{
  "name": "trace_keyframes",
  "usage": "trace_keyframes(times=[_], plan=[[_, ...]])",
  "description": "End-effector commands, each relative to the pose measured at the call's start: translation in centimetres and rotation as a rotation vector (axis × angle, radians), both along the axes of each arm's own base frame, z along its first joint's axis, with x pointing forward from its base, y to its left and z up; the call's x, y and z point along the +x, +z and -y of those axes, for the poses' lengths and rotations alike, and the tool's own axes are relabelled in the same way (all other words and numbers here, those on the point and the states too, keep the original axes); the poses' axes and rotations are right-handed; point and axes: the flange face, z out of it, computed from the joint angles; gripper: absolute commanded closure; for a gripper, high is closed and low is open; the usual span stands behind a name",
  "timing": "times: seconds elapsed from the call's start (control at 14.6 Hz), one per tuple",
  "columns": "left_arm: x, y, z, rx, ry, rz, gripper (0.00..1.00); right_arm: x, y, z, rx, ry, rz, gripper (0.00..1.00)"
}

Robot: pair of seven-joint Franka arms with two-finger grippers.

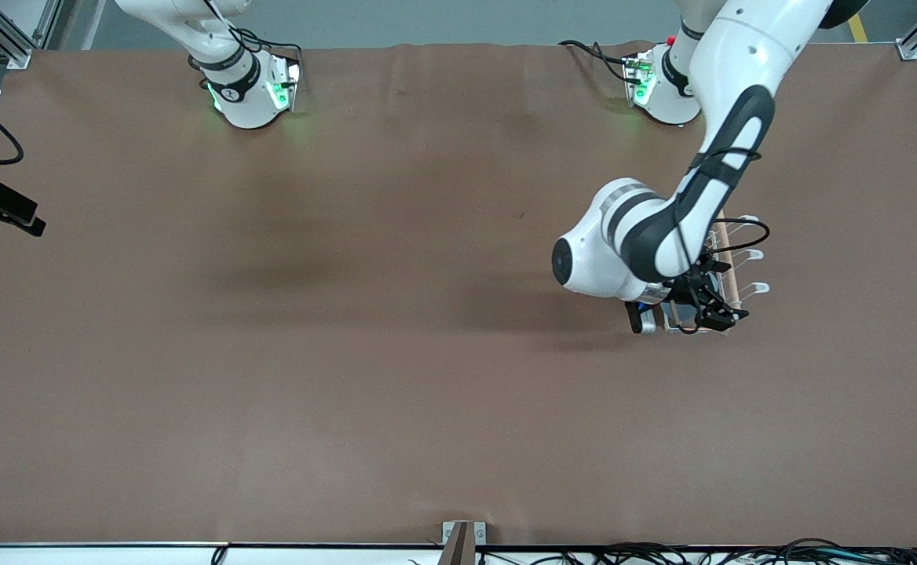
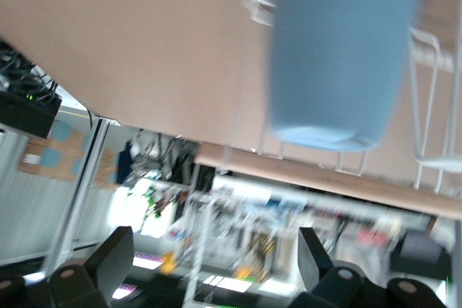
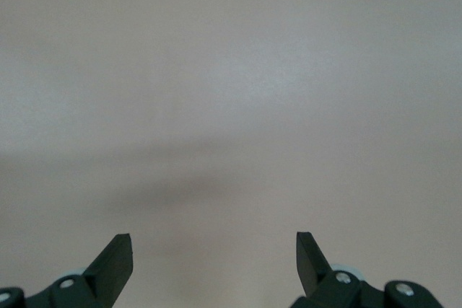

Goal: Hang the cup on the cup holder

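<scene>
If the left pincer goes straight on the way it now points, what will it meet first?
Probably nothing close by, then perhaps the far table top: the light-blue cup on the white wire cup holder sits off the line of the open left pincer, though depth is unclear.

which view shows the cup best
The left wrist view: the light-blue cup fills much of it, on the cup holder, apart from the open left gripper. The front view shows only a sliver under the arm. The right wrist view shows only table.
</scene>
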Motion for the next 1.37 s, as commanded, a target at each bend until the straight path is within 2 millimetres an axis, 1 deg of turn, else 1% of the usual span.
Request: trace_keyframes(times=[0.0, 0.07, 0.14, 0.2, 0.27, 0.34, 0.41, 0.55, 0.75, 0.96, 1.02, 1.09, 1.3], plan=[[2.7, 6.9, -2.8, -0.207, 0.183, 0.175, 0.0, -0.7, 0.3, 0.0, -0.004, -0.001, 0.008, 0.0], [2.9, 9.2, -3.3, -0.265, 0.205, 0.232, 0.0, -0.6, 0.3, 0.0, -0.004, -0.001, 0.009, 0.0], [3.0, 10.9, -4.7, -0.315, 0.274, 0.28, 0.0, -0.6, 0.3, 0.0, -0.004, -0.001, 0.011, 0.0], [3.2, 12.2, -6.7, -0.415, 0.46, 0.354, 0.0, -0.6, 0.3, 0.0, -0.004, -0.003, 0.01, 0.0], [3.9, 14.7, -10.1, -0.521, 0.669, 0.461, 0.0, -0.6, 0.3, 0.0, -0.004, -0.003, 0.009, 0.0], [4.1, 16.8, -11.5, -0.608, 0.738, 0.518, 0.0, -0.7, 0.3, 0.1, -0.004, -0.004, 0.009, 0.0], [3.8, 19.0, -12.1, -0.659, 0.752, 0.554, 0.0, -0.7, 0.3, 0.1, -0.004, -0.004, 0.009, 0.0], [3.0, 22.1, -15.1, -0.774, 0.878, 0.581, 0.0, -0.7, 0.3, 0.0, -0.004, -0.001, 0.005, 0.0], [-0.2, 26.0, -17.4, -0.884, 0.977, 0.601, 0.0, -0.7, 0.3, 0.0, -0.004, -0.001, 0.005, 0.0], [-4.4, 29.4, -17.1, -0.965, 1.004, 0.608, 0.0, -0.7, 0.3, 0.0, -0.004, -0.003, 0.005, 0.0], [-5.4, 30.4, -17.2, -0.971, 1.007, 0.617, 0.0, -0.7, 0.3, 0.0, -0.004, -0.003, 0.005, 0.0], [-6.1, 31.2, -17.1, -0.962, 1.035, 0.629, 0.0, -0.7, 0.3, 0.0, -0.004, -0.003, 0.005, 0.0], [-6.3, 33.0, -17.0, -0.977, 1.022, 0.65, 0.0, -0.7, 0.3, 0.0, -0.004, -0.001, 0.005, 0.0]])
